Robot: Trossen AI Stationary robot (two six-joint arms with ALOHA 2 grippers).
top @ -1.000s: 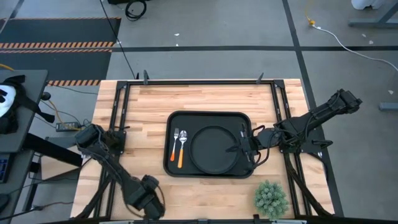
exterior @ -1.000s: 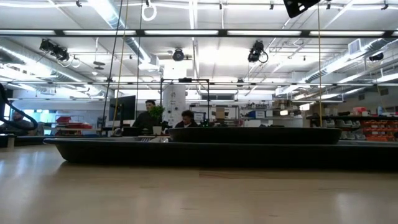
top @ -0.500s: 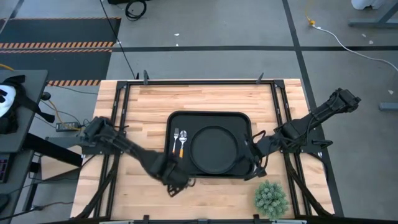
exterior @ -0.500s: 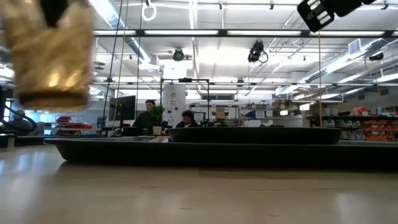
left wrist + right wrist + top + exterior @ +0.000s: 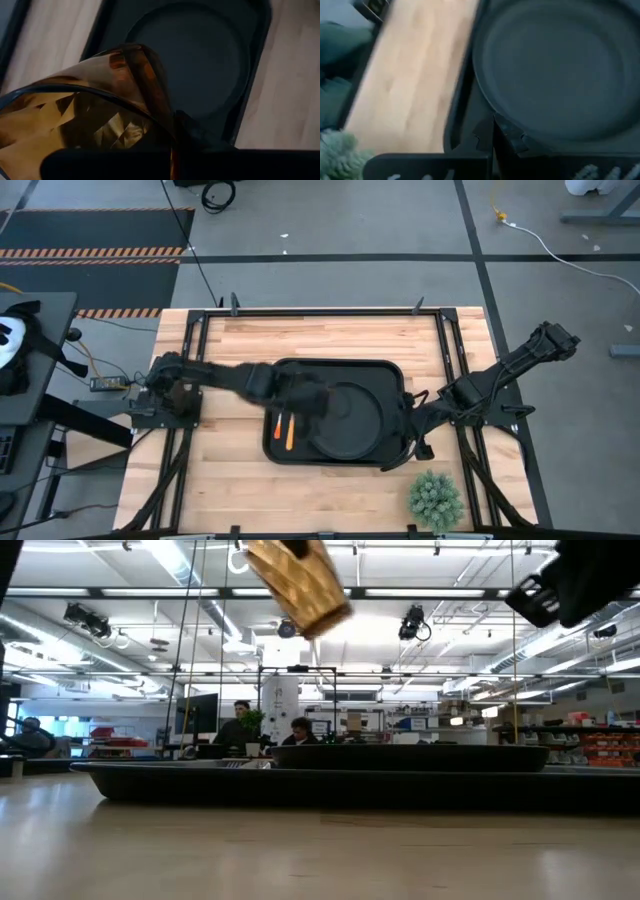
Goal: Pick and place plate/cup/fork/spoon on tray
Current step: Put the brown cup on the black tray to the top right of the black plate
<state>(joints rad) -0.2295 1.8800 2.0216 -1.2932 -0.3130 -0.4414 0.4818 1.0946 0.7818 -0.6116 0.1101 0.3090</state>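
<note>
My left gripper (image 5: 312,402) is over the left part of the black tray (image 5: 340,364) and is shut on the amber cup (image 5: 298,585), which takes up the lower left part of the left wrist view (image 5: 90,100). The black plate (image 5: 350,425) lies flat in the tray's right part. The fork (image 5: 278,430) and the spoon (image 5: 291,434) lie in the tray's left part; only their orange handles show, because the left arm hides their heads. My right gripper (image 5: 400,448) is shut and empty at the tray's near right corner, beside the plate's rim (image 5: 560,65). My left gripper pinches the cup's wall at the rim (image 5: 160,105). One finger (image 5: 195,132) is outside the wall and the other is inside. The cup is lifted clear, high above the tray, and is tilted.
A green spiky plant (image 5: 435,498) stands on the table near the near right corner, close to my right arm. Black frame rails run along the table's left, right and far sides. There is bare wood left of the tray and along its far side.
My left gripper has swung with the cup from the table's near left edge, first rightward and then toward the far edge. It has ended over the tray's left part, and the cup has risen and tipped. My right gripper has drawn back from the plate's right rim toward the near edge.
</note>
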